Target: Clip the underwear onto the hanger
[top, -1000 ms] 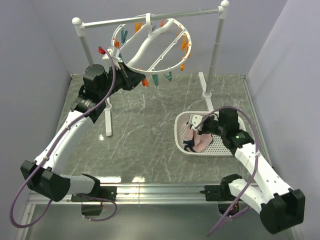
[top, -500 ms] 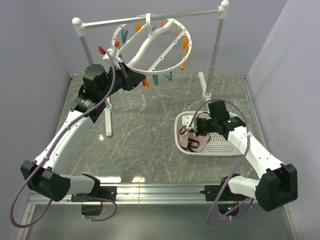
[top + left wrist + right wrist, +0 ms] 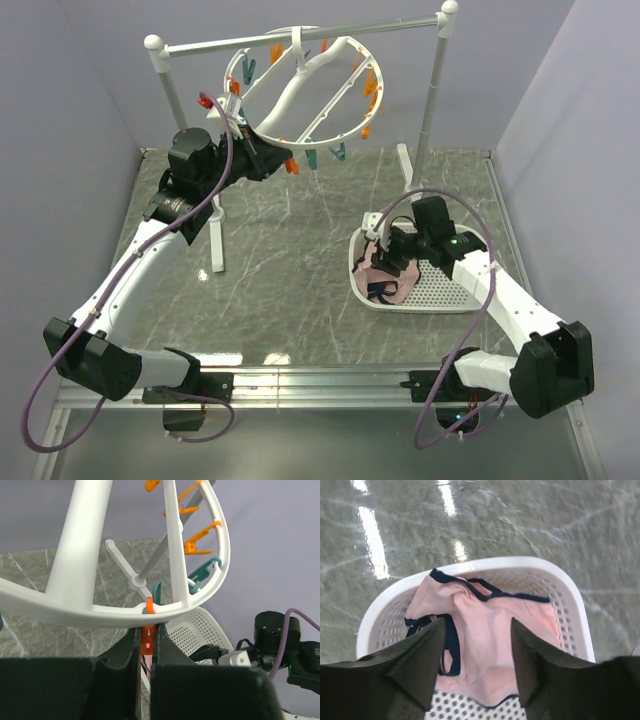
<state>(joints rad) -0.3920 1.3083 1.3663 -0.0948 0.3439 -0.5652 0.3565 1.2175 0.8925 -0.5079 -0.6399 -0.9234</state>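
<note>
Setting: grey-green marbled table (image 3: 290, 260) between plain lilac walls (image 3: 60, 90).
Right gripper (image 3: 476, 625): released, its fingers spread wide and pointing down over the left half of the basket.
Underwear (image 3: 492, 645): crumpled pale pink fabric with navy edging, lying in the white perforated basket (image 3: 485, 561), directly below and between the right gripper's fingers. Whether the fingertips touch the fabric cannot be told.
Basket position: on the table right of centre, near the foot of the rail stand's right pole.
Left gripper (image 3: 146, 632): clenched on an orange clip (image 3: 147, 647) that hangs from the hanger's near rim.
Hanger (image 3: 292, 95): round white ring with spokes, steeply tilted, hooked over the bar of the white rail stand (image 3: 200, 44). Orange and teal clips (image 3: 370, 95) dangle along its rim.
Separation: underwear and hanger are well apart, the hanger raised just left of centre and the underwear low on the right.
</note>
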